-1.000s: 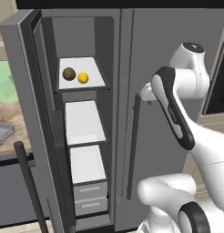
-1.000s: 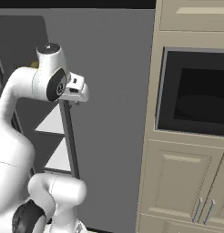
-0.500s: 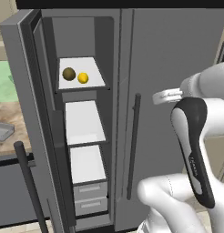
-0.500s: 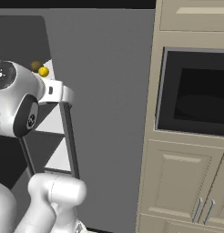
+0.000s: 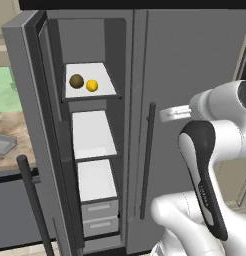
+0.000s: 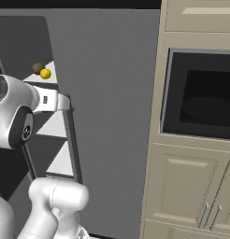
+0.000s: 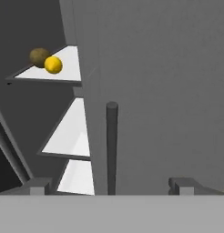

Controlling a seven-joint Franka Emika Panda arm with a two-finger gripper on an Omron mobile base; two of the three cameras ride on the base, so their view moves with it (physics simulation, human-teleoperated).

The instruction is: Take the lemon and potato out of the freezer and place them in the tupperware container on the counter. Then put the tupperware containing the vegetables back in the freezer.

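Tool [image 7: 111, 182] swung toward freezer [image 5: 90, 150]; lemon [image 5: 92, 85], potato [image 5: 76, 81] unmoved.

Freezer [image 5: 90, 150] door open, swung out left. Potato [image 5: 76, 81] and lemon [image 5: 92, 85] on top shelf [image 5: 102, 90], side by side and close, potato left of lemon. Two more shelves below, then two drawers [image 5: 100, 215] at bottom. Tupperware [image 5: 4, 145] on surface [image 5: 10, 162] left of freezer. Bar handle [image 5: 146, 160] on closed door right of the open compartment. Wall oven [image 6: 198, 95] right of that, cabinets [image 6: 187, 186] under it.
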